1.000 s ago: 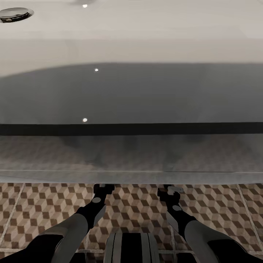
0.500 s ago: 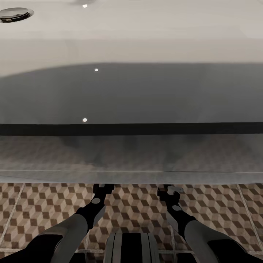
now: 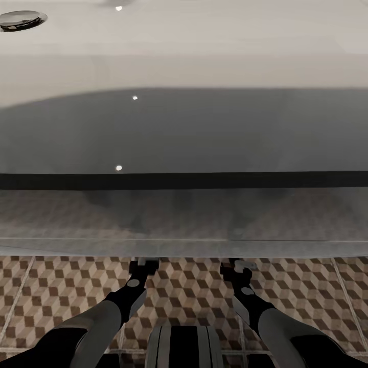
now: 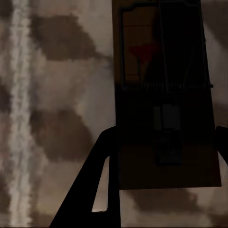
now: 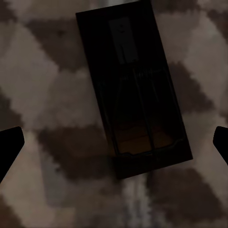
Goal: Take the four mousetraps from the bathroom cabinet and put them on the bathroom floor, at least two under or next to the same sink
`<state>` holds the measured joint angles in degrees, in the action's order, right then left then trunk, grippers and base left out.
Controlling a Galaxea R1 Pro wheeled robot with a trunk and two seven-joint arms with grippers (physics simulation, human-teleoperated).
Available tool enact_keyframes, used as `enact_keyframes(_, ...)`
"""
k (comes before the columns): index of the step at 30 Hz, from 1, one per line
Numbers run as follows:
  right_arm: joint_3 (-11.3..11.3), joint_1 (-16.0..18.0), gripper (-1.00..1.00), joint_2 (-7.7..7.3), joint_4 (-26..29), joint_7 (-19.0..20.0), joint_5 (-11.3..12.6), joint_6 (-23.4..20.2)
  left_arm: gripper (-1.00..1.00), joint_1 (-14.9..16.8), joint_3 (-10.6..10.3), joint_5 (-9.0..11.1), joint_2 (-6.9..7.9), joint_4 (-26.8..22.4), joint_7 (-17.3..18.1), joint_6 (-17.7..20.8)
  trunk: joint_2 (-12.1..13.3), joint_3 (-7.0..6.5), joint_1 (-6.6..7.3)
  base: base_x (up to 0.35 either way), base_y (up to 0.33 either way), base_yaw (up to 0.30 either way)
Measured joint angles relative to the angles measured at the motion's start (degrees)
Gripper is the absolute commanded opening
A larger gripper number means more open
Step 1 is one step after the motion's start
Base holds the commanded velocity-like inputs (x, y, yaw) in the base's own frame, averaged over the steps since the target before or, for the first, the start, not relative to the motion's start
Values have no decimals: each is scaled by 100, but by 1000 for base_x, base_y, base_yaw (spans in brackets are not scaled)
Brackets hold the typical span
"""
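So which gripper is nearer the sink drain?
Left. The drain lies far off to the left in the sink; the left gripper hangs over the floor nearer that side, the right gripper further right.

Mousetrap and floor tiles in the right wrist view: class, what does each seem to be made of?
The mousetrap looks like a flat brown wooden board, matte, carrying thin dark wire, probably metal. The floor tiles look ceramic with a printed brown-and-beige cube pattern; the blur leaves that open.

Floor: cube-patterned tiled bathroom floor with pale grout lines.
On it: one mousetrap lay flat. Another mousetrap was held in the left gripper above the tiles.
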<state>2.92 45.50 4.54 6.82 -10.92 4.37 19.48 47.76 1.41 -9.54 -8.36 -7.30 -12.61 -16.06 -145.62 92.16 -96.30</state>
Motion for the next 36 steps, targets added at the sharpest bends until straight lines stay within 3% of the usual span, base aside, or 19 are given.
enact_keyframes(20,0,0,100,1,0,0,0,0,-100,2,33,-12,-6,-134,-9,775,0,0,0,0,0,0)
enact_keyframes(36,0,0,100,2,0,0,0,0,-100,2,38,9,-6,-347,-3,868,0,0,0,0,0,0)
